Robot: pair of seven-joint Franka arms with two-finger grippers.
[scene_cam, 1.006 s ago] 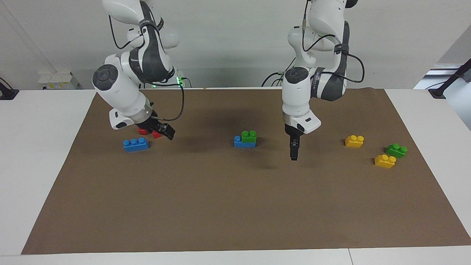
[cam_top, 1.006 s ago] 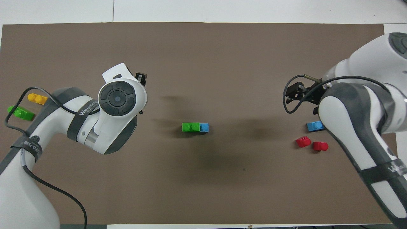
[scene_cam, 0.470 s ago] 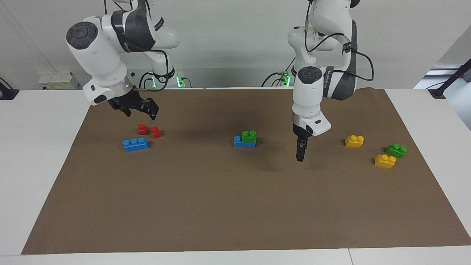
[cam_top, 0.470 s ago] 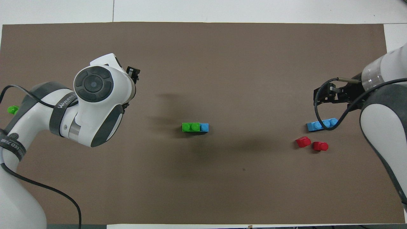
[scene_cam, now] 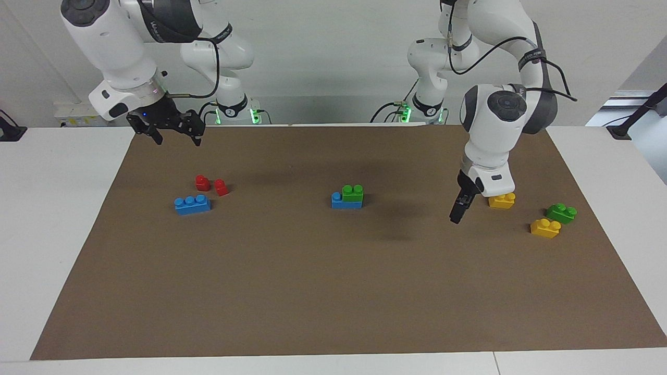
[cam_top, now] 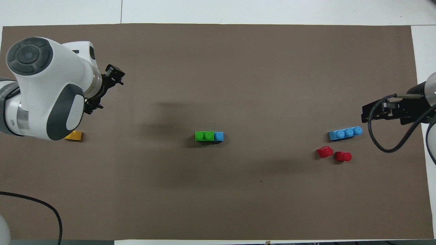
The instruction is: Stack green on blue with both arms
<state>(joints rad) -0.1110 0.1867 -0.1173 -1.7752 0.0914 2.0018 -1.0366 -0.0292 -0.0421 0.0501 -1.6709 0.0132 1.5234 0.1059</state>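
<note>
The green brick (scene_cam: 353, 193) (cam_top: 204, 136) sits on top of the blue brick (scene_cam: 340, 202) (cam_top: 219, 136) at the middle of the brown mat. It covers the end of the blue brick toward the left arm; one blue stud shows bare. No gripper touches this stack. My left gripper (scene_cam: 456, 214) (cam_top: 109, 90) hangs well above the mat beside a yellow brick (scene_cam: 502, 200), open and empty. My right gripper (scene_cam: 176, 136) (cam_top: 364, 114) is raised high over the mat's edge at the right arm's end, open with nothing in it.
A second blue brick (scene_cam: 193, 203) (cam_top: 345, 132) and two small red pieces (scene_cam: 202, 182) (scene_cam: 221, 187) lie toward the right arm's end. Another yellow brick (scene_cam: 545, 227) and a darker green brick (scene_cam: 561, 212) lie toward the left arm's end.
Both grippers have drawn away from the middle. The right one rose and swung out to its end of the table; the left one moved toward the yellow brick. The stack stayed put.
</note>
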